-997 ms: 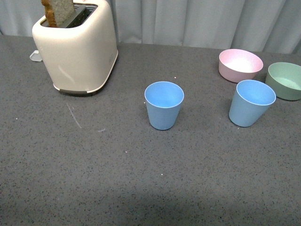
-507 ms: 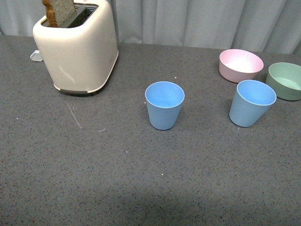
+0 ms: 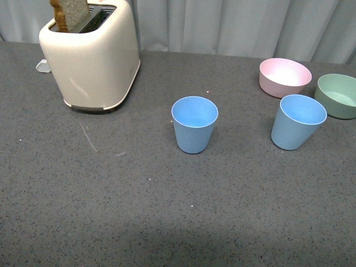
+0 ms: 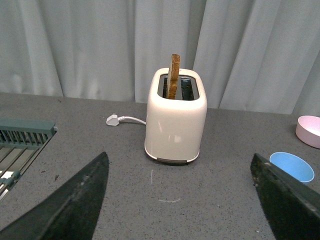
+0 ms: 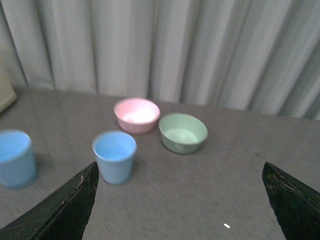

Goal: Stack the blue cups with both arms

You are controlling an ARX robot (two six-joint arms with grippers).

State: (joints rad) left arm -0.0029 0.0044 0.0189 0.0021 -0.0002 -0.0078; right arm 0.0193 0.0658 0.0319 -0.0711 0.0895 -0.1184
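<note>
Standing apart, blue cups sit upright; left gripper, right gripper gape empty.

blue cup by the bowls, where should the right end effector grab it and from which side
Probably the upper wall of the blue cup, just under the rim: it stands upright and tapers downward. Bring the open right end effector in from the near side, since the pink bowl and green bowl crowd its far side.
</note>
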